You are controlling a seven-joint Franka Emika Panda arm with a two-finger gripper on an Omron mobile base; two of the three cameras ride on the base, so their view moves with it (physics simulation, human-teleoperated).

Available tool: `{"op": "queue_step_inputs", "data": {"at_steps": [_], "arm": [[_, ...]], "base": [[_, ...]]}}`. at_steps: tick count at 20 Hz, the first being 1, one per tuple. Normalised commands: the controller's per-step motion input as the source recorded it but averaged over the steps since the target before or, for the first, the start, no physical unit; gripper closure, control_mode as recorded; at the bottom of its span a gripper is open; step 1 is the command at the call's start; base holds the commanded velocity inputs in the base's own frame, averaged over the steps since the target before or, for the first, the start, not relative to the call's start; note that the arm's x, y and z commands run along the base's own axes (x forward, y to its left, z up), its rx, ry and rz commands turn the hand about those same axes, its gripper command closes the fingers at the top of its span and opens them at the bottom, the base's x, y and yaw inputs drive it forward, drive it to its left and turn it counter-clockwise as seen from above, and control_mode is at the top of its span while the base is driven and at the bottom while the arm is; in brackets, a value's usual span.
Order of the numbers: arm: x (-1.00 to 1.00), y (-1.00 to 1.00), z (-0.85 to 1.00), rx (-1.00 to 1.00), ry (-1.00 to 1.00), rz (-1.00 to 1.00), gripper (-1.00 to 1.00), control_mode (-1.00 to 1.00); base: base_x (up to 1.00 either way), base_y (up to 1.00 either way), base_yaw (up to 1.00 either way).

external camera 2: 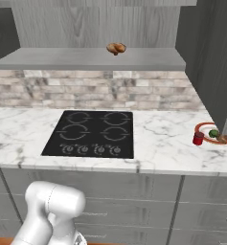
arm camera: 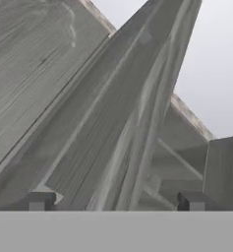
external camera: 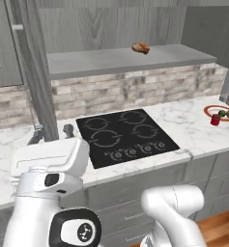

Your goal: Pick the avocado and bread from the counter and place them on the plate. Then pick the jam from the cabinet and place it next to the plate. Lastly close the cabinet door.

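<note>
- In the left base view the open cabinet door (external camera: 38,72) stands edge-on at nine o'clock, and my claw (external camera: 50,132) sits at its foot, low at about eight o'clock.
- In the hand view my claw (arm camera: 115,199) has its two fingertips (arm camera: 39,201) set wide apart at six o'clock, with the grey wood-grain edge of the cabinet door (arm camera: 132,108) running up between them toward twelve o'clock; nothing is gripped between them.
- The black cooktop (external camera: 125,135) is set into the counter (external camera: 183,120) at the middle of the left base view.
- On the cabinet (external camera 2: 96,24) shelf at twelve o'clock lies a golden-brown pastry (external camera 2: 116,48).
- At three o'clock in the right base view the plate (external camera 2: 206,129) rests on the counter, partly hidden by the right-hand door.
- The avocado (external camera 2: 213,133) lies on the plate, with the bread (external camera 2: 224,139) just beside it.
- The jam (external camera 2: 198,138) stands upright on the counter at the plate's nine o'clock edge.
</note>
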Motion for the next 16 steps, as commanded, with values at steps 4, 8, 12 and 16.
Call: {"op": "queue_step_inputs", "data": {"at_steps": [4,8,12,16], "arm": [[0.39,-0.72,0.0,0.21,-0.03,-0.16,-1.0,-1.0],[0.45,-0.73,0.0,0.23,-0.01,-0.12,-1.0,-1.0],[0.6,-0.72,0.0,0.26,0.0,-0.06,-1.0,-1.0],[0.72,-0.65,0.05,0.3,0.02,-0.02,-1.0,-1.0]], "base": [[0.0,0.0,0.0],[0.0,0.0,0.0],[0.0,0.0,0.0],[0.0,0.0,0.0]]}}
